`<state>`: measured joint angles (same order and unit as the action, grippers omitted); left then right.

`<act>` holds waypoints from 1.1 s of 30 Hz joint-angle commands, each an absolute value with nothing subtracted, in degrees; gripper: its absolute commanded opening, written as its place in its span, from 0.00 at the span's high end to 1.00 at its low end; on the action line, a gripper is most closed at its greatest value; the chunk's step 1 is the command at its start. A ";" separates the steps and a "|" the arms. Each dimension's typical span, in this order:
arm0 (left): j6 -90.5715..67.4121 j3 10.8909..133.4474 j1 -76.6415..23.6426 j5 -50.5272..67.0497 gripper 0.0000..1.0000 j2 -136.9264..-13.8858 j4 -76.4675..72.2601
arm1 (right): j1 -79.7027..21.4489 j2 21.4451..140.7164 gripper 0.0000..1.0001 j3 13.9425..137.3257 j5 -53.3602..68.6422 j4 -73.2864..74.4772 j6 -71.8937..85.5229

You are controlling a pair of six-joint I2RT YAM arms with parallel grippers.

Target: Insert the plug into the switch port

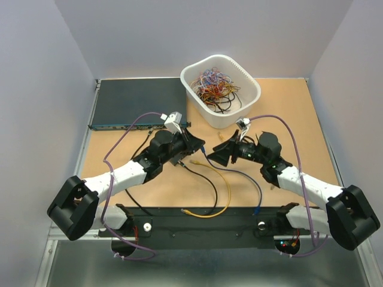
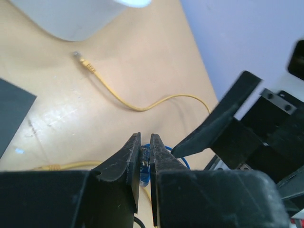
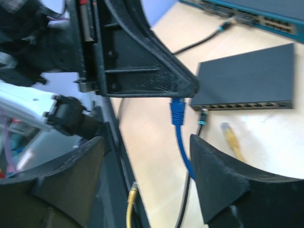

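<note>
Plug [image 2: 145, 164], blue, is pinched between the nearly closed fingers of the left gripper [image 2: 145, 137] at bottom centre of the left wrist view. In the right wrist view it is held just left of the black box [image 3: 247, 76] corner, outside the switch port [image 3: 242, 105] row; the right gripper [image 3: 146, 140] is spread wide, empty. In the top view, bare table [image 1: 314, 107] is seen at right.

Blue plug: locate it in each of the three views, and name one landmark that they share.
Top external: blue plug near centre, barely visible at the left gripper tip.
Left wrist: blue plug bottom centre, pinched in the left gripper.
Right wrist: blue plug at centre, hanging from the left gripper.
Shared landmark: the left gripper, shut on the plug in every view.
</note>
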<state>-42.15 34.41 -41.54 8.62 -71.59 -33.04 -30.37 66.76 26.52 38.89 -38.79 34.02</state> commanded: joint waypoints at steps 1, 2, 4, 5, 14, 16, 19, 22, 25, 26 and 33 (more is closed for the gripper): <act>-44.64 39.55 -41.84 2.99 1.00 -71.89 -22.42 | -30.50 64.25 0.26 32.34 28.85 -22.17 24.27; -44.91 40.33 -41.92 2.47 1.00 -72.42 -20.93 | -30.76 63.64 0.27 33.74 27.26 -20.06 23.04; -45.52 41.04 -41.92 0.72 1.00 -72.77 -19.78 | -31.81 63.11 0.30 34.45 24.10 -16.72 20.49; -45.79 41.04 -41.92 0.44 1.00 -72.95 -19.08 | -32.34 62.76 0.32 34.98 22.25 -15.74 19.96; -46.14 41.22 -41.92 0.79 1.00 -74.36 -19.34 | -42.27 68.28 0.40 39.99 10.47 -12.39 16.44; -46.14 41.22 -41.92 0.79 1.00 -74.44 -19.42 | -44.37 69.52 0.41 40.78 8.71 -12.39 16.00; -46.05 40.78 -41.92 0.97 1.00 -74.36 -19.95 | -45.26 71.71 0.43 42.10 7.91 -12.57 15.91; -45.97 40.69 -41.92 1.05 1.00 -74.44 -20.13 | -45.88 73.21 0.45 42.98 7.21 -12.66 15.82; -45.97 40.52 -41.92 1.32 1.00 -74.71 -20.39 | -45.97 73.83 0.48 43.24 6.77 -12.92 15.91; -45.97 40.43 -41.92 1.41 1.00 -74.62 -20.48 | -46.05 74.00 0.49 43.24 6.59 -13.01 16.00; -45.88 40.25 -41.92 1.85 1.00 -74.71 -21.18 | -46.23 75.32 0.54 43.33 5.01 -13.71 16.61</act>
